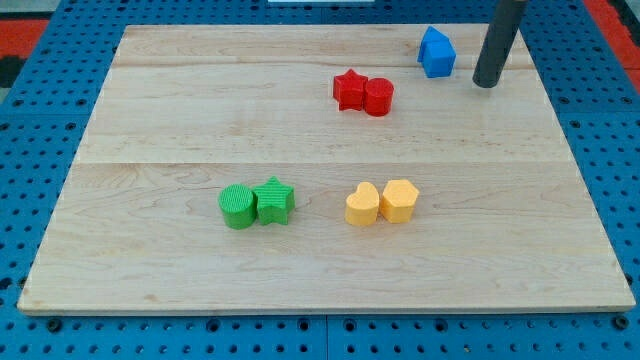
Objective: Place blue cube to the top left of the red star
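The blue cube point(436, 52) sits near the view's top right of the wooden board point(180, 110). The red star point(349, 90) lies to its lower left, touching a red cylinder point(378, 97) on the star's right. My tip point(485, 83) is the lower end of a dark rod coming down from the view's top right. It stands just right of the blue cube and slightly below it, with a small gap between them.
A green cylinder point(237, 207) and a green star point(274, 201) touch each other at the lower left of centre. A yellow heart-like block point(362, 204) and a yellow hexagonal block point(399, 200) sit side by side to their right. Blue pegboard surrounds the board.
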Controlling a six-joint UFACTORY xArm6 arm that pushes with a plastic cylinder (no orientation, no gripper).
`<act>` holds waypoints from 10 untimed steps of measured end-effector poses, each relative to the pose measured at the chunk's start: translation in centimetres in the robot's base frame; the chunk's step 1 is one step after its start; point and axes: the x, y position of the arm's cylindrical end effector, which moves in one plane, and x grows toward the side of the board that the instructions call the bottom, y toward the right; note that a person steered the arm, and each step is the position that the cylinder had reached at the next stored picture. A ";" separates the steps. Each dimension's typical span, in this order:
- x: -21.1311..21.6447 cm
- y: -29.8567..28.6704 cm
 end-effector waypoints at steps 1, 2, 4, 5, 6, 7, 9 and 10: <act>-1.6 0.0; -3.8 0.2; -5.4 -4.5; -4.7 -11.0; -3.2 -9.7; -2.6 -9.4; -1.4 -15.4; -2.9 -19.7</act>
